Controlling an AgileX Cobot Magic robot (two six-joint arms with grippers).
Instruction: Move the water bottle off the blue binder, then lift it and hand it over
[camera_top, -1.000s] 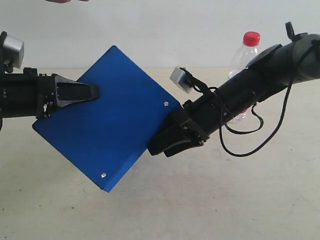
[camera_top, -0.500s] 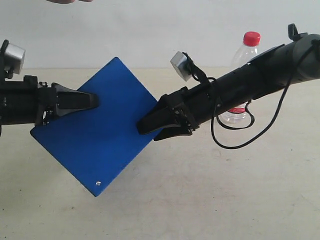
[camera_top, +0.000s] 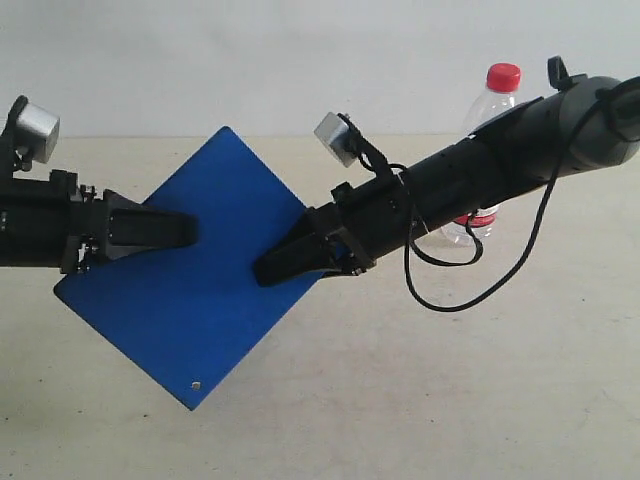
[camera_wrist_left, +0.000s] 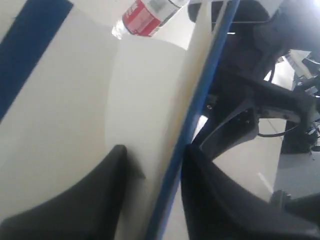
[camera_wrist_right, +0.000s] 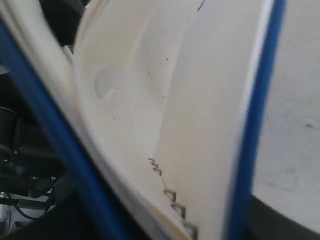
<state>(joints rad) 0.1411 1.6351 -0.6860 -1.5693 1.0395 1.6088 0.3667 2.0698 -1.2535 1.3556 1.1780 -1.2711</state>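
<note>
Jaws of the left claw (camera_top: 186, 232) pinch the left corner of the blue binder (camera_top: 200, 300); the left wrist view shows the cover's edge caught between the two dark fingers. The right claw (camera_top: 266, 270) reaches across to the opposite corner. Its wrist view shows the binder's blue edges and white inside filling the space between its jaws. Whether they are clamped on the cover or only standing around it, I cannot tell.

The binder hangs between the two arms. It is tilted on one corner with its broad face showing, and it looks raised off the tabletop (camera_top: 430, 400).

Behind the right arm, well apart from the binder, the water bottle (camera_top: 496, 108) stands upright on the tabletop with its red cap on.

So the first part looks done: the bottle is off the binder, and the binder is lifted. The handover seems to be at its midpoint. What appears left is a sure grip by the right claw and a release by the left.
</note>
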